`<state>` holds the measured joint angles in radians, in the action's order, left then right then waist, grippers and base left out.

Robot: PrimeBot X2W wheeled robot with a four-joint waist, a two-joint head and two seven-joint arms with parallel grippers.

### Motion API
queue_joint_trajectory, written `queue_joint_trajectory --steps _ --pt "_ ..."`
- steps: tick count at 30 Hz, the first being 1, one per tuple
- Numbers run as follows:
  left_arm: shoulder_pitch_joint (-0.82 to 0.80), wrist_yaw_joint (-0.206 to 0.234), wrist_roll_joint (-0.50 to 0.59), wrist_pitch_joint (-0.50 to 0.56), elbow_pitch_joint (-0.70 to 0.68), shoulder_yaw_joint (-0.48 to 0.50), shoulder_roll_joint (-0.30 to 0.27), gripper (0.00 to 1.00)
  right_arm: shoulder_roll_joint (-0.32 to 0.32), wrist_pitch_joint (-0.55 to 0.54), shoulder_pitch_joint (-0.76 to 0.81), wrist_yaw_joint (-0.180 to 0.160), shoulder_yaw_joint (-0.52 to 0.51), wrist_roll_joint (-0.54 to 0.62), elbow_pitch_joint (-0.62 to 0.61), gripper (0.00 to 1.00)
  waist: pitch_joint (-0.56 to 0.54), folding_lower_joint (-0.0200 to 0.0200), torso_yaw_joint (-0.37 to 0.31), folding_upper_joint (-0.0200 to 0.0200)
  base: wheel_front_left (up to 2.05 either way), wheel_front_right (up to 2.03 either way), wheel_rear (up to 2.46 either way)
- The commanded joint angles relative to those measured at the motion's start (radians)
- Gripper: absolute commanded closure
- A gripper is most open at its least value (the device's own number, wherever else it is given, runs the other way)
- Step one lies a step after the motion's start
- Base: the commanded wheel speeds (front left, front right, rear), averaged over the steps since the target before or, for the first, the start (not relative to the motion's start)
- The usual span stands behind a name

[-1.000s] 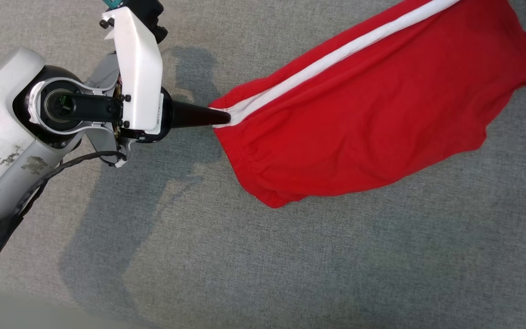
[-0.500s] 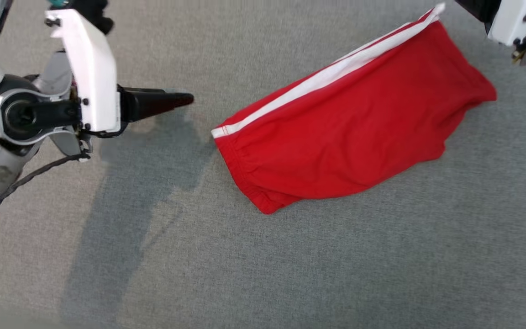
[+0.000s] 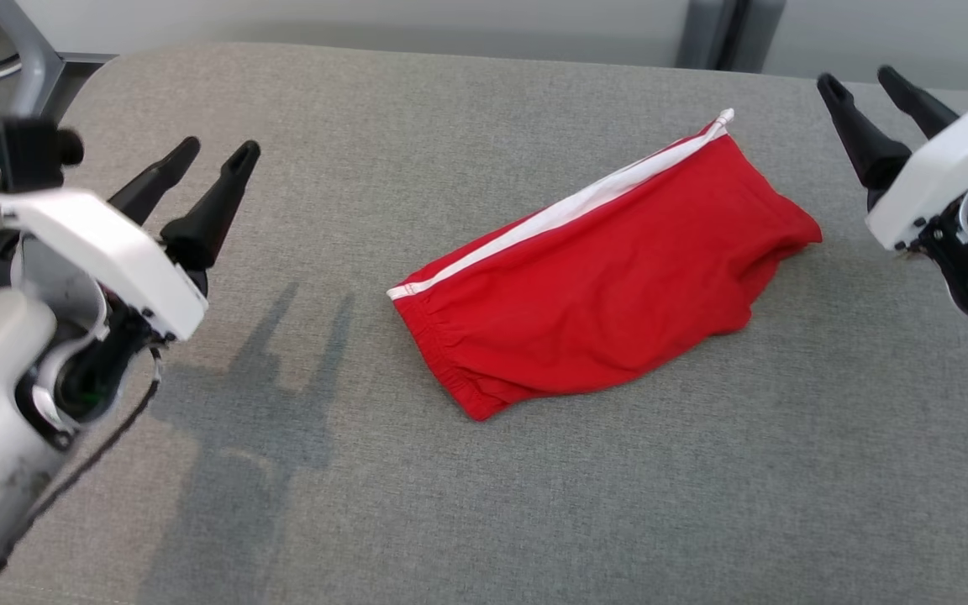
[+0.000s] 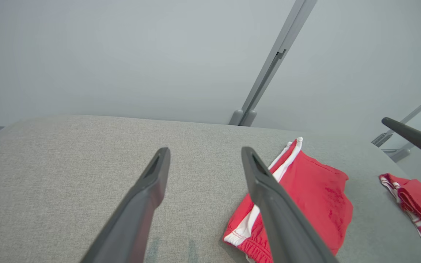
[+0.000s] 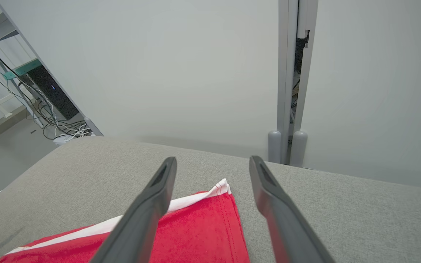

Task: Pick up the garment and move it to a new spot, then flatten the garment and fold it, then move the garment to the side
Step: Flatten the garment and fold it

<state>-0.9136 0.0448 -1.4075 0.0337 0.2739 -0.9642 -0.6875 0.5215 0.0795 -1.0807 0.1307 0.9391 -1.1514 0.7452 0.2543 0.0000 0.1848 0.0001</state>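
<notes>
Red shorts (image 3: 602, 277) are lying doubled over, white stripe (image 3: 568, 208) along the far edge, about midway across the grey pad (image 3: 450, 521). We are holding the left gripper (image 3: 219, 147) and right gripper (image 3: 855, 77) spread wide and empty, both hovering off the cloth: left well apart from the elastic end, right near the far stripe corner. We are judging the fold begun, but not done. Next we are needing a fresh pinch, to fold the shorts further.
</notes>
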Motion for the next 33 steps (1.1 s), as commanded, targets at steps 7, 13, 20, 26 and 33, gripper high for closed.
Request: queue_joint_trajectory --steps 7,13,20,26,33 --pt "0.192 0.131 0.172 -0.291 -0.122 0.051 -0.006 0.0 -0.018 0.043 0.055 0.0 0.036 -0.029 0.105 0.0 0.013 0.0 0.042 -0.0001 0.0 0.0 0.0" --pt "0.445 0.196 0.484 -0.297 -0.263 0.346 0.173 0.0 -0.018 0.017 0.03 0.0 0.061 -0.064 0.201 0.0 0.048 0.0 0.109 -0.0001 0.0 0.0 0.0" --pt "0.608 0.122 0.675 -0.298 -0.288 0.464 0.343 0.0 0.0 -0.08 0.018 0.0 0.07 -0.118 0.265 0.0 0.072 0.0 0.156 -0.0001 0.0 0.0 0.0" --pt "0.669 0.044 0.856 -0.297 -0.274 0.539 0.441 0.0 0.018 -0.136 -0.005 0.0 0.072 -0.144 0.329 0.0 0.098 0.0 0.178 -0.0001 0.0 0.0 0.0" --pt "0.739 -0.053 0.975 -0.297 -0.227 0.672 0.568 0.0 0.02 -0.233 -0.001 0.0 0.083 -0.187 0.319 0.0 0.125 0.0 0.183 -0.0001 0.0 0.0 0.0"
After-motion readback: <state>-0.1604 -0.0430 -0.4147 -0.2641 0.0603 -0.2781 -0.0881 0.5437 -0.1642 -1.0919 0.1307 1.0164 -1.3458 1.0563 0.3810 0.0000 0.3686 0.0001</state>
